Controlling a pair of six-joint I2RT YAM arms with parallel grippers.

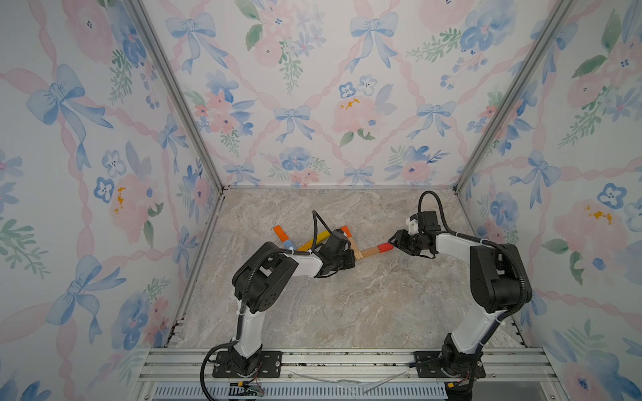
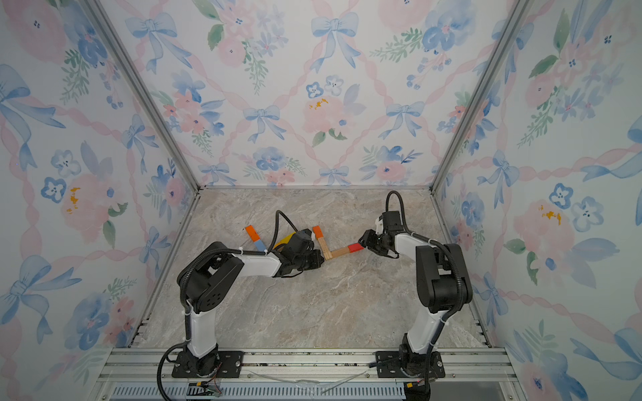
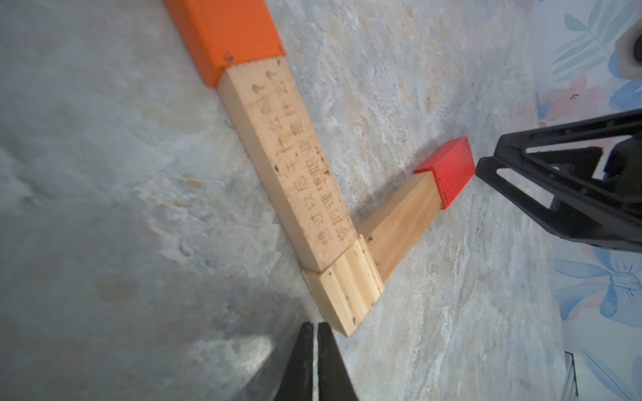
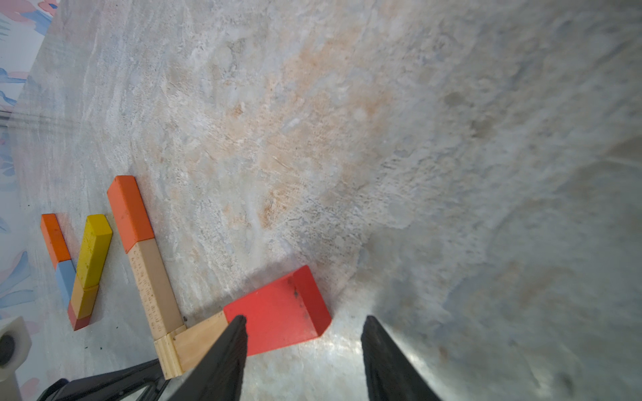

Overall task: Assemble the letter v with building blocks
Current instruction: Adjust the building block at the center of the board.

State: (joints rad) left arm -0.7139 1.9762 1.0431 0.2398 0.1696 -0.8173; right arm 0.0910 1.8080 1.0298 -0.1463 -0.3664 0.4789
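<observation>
Pincer status: right pincer (image 4: 305, 321) roughly half open, empty, tips low over the counter (image 4: 382, 139). The red block (image 4: 278, 312) sits right at the tips. One finger overlaps its edge in the wrist view, and I can't tell if they touch. Its long axis runs straight away from the pincer, in line with the tan block (image 4: 199, 338), to the corner block (image 3: 344, 295). Right arm is nearer.

Left pincer (image 3: 315, 328) closed on nothing, just beside the corner block. The inscribed block (image 3: 288, 166) and orange block (image 3: 229, 31) form the other limb.

In both top views the left arm hides its own pincer and part of the second block group (image 4: 93, 250).
</observation>
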